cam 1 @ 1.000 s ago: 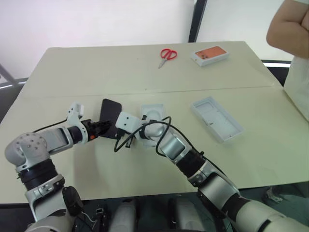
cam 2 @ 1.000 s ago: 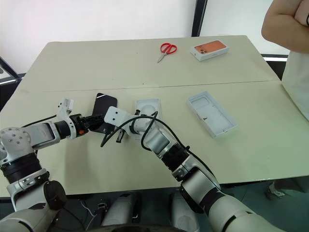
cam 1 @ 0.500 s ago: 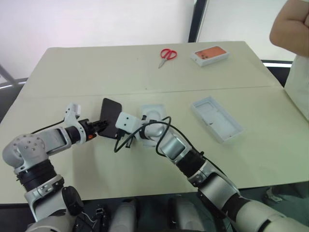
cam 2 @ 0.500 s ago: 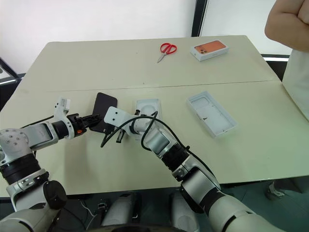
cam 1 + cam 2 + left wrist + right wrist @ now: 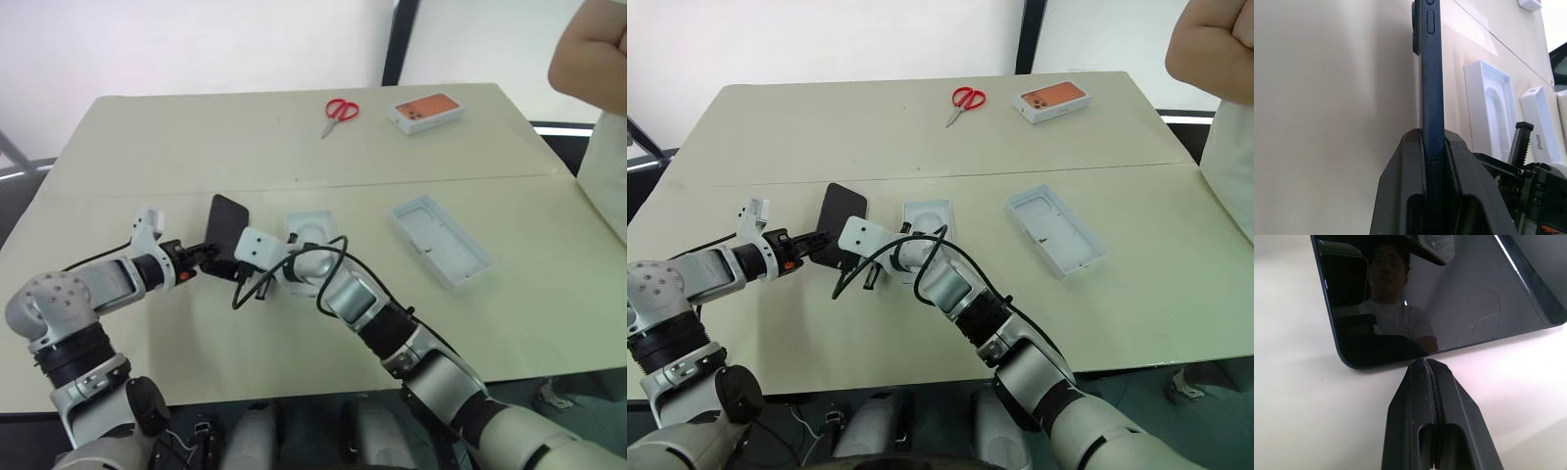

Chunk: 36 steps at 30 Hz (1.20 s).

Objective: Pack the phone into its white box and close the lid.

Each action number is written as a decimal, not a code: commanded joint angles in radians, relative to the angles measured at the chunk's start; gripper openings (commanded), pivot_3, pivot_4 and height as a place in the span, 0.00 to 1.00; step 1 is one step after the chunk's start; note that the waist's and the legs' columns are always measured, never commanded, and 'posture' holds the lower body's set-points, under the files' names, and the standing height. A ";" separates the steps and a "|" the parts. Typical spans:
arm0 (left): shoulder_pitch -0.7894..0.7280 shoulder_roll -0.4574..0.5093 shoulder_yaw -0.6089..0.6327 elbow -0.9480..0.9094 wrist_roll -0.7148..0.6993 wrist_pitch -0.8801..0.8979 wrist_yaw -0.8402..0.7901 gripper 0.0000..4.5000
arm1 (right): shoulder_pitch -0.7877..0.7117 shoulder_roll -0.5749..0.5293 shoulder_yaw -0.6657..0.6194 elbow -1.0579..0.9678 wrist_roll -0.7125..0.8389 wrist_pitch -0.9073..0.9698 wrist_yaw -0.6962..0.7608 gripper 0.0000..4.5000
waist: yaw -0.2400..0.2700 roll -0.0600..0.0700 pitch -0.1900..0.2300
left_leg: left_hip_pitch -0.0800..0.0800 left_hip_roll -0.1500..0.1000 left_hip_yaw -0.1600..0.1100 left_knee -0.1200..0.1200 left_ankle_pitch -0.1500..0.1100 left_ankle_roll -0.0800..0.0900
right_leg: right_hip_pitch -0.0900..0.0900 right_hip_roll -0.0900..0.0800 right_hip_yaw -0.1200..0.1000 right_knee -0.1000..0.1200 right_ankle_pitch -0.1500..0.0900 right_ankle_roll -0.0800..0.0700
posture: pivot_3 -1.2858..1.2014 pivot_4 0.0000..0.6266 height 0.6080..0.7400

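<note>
Left wrist view, item one: left end effector [image 5: 1432, 147] clamped on the phone's [image 5: 1429, 73] edge. Right end effector [image 5: 1431, 377] together beside it, mid-left frame. You've packed nothing; box [image 5: 439, 241] empty, centre-right.

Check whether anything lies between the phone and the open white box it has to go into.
The phone, clamped in the left gripper, must pass the right gripper to reach the white box.

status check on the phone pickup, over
Left end effector shut on phone, edge-on. Right end effector shut, tips at phone's edge. White box open, to the right. Right end effector in the path.
</note>
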 commanded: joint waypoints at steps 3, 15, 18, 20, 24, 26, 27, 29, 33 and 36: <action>-0.035 -0.007 0.062 -0.025 -0.066 0.008 0.015 0.01 | -0.019 -0.021 -0.038 -0.097 -0.002 0.022 -0.004 0.00 | 0.000 0.000 0.000 | 0.000 0.000 0.000 0.000 0.000 0.000 | -0.001 0.000 0.000 0.000 0.000 0.000 | 0.52 0.24 1.00; -0.077 -0.117 0.124 -0.033 -0.227 0.008 0.137 0.01 | 0.041 -0.206 -0.125 -0.459 0.066 0.192 0.120 0.00 | 0.004 0.000 0.000 | -0.001 0.000 0.000 0.000 0.000 0.000 | 0.000 0.000 0.000 -0.001 0.000 0.000 | 0.52 0.24 1.00; -0.081 -0.178 0.135 -0.038 -0.288 0.008 0.198 0.01 | 0.071 -0.268 -0.141 -0.520 0.081 0.208 0.141 0.00 | 0.005 -0.001 0.000 | -0.001 0.000 0.000 0.000 0.000 0.000 | 0.000 0.000 0.000 -0.001 0.000 0.000 | 0.52 0.24 1.00; -0.078 -0.247 0.138 -0.047 -0.344 0.008 0.253 0.01 | 0.099 -0.330 -0.165 -0.558 0.091 0.210 0.160 0.00 | 0.011 -0.001 0.000 | -0.001 0.000 0.000 0.000 0.000 0.000 | 0.000 0.000 0.000 -0.001 0.000 0.000 | 0.52 0.24 1.00; -0.058 -0.365 0.121 -0.073 -0.429 0.008 0.364 0.01 | 0.141 -0.429 -0.217 -0.613 0.124 0.207 0.190 0.00 | 0.027 -0.002 0.001 | -0.001 -0.001 0.001 0.001 0.000 0.001 | 0.000 -0.001 0.000 -0.001 0.000 0.000 | 0.52 0.24 1.00; -0.044 -0.407 0.109 -0.084 -0.465 0.008 0.413 0.01 | 0.159 -0.464 -0.235 -0.635 0.139 0.205 0.200 0.00 | 0.027 -0.002 0.001 | -0.001 -0.001 0.001 0.001 0.000 0.001 | 0.000 -0.001 0.000 -0.001 0.000 0.000 | 0.52 0.24 1.00; -0.038 -0.419 0.102 -0.088 -0.482 0.006 0.435 0.01 | 0.164 -0.475 -0.240 -0.641 0.145 0.205 0.202 0.00 | 0.027 -0.002 0.001 | -0.001 0.000 0.001 0.001 0.000 0.001 | 0.000 0.000 0.000 -0.001 0.000 0.000 | 0.52 0.24 1.00; -0.018 -0.445 0.079 -0.094 -0.520 -0.007 0.481 0.01 | 0.180 -0.502 -0.253 -0.653 0.155 0.204 0.206 0.00 | 0.026 -0.002 0.001 | -0.001 0.000 0.001 0.001 0.000 0.001 | 0.000 0.000 0.000 -0.001 0.000 0.000 | 0.52 0.24 1.00; 0.027 -0.462 0.012 -0.096 -0.608 -0.062 0.567 0.01 | 0.203 -0.544 -0.271 -0.661 0.168 0.207 0.202 0.00 | 0.029 -0.002 0.001 | -0.001 0.000 0.001 0.001 0.000 0.001 | 0.001 0.000 0.000 -0.001 0.000 0.000 | 0.52 0.24 1.00; 0.059 -0.443 -0.046 -0.087 -0.676 -0.118 0.625 0.01 | 0.209 -0.558 -0.276 -0.658 0.174 0.207 0.194 0.00 | 0.030 -0.003 0.001 | -0.001 -0.001 0.001 0.002 0.000 0.001 | 0.001 0.000 0.000 -0.001 0.000 0.000 | 0.52 0.24 1.00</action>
